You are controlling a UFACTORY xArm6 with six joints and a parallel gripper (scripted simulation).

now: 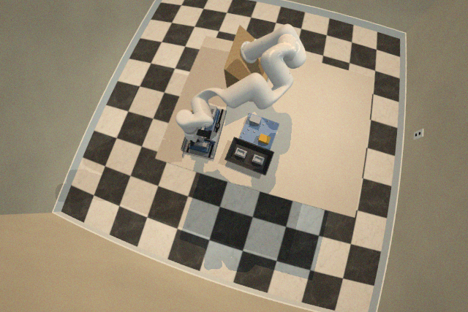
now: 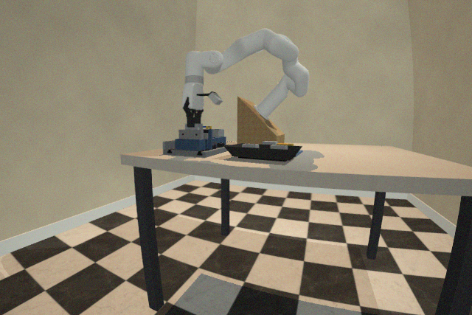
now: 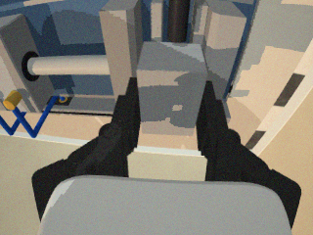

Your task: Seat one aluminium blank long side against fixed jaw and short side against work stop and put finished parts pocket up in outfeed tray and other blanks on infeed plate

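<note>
Where the arm hides the vise, its opening cannot be seen from above. The pincer is clamped on one aluminium blank. Two finished parts lie in the outfeed tray; one brass blank is on the infeed plate.

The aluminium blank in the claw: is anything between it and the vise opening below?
Nothing visible. The claw is shut on the aluminium blank, directly over the vise opening; the opening beneath the blank is hidden.

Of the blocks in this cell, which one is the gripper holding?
The grey block clamped between the gripper's dark fingers, over the vise. The other grey block and the yellow block lie free on the blue plate.
</note>
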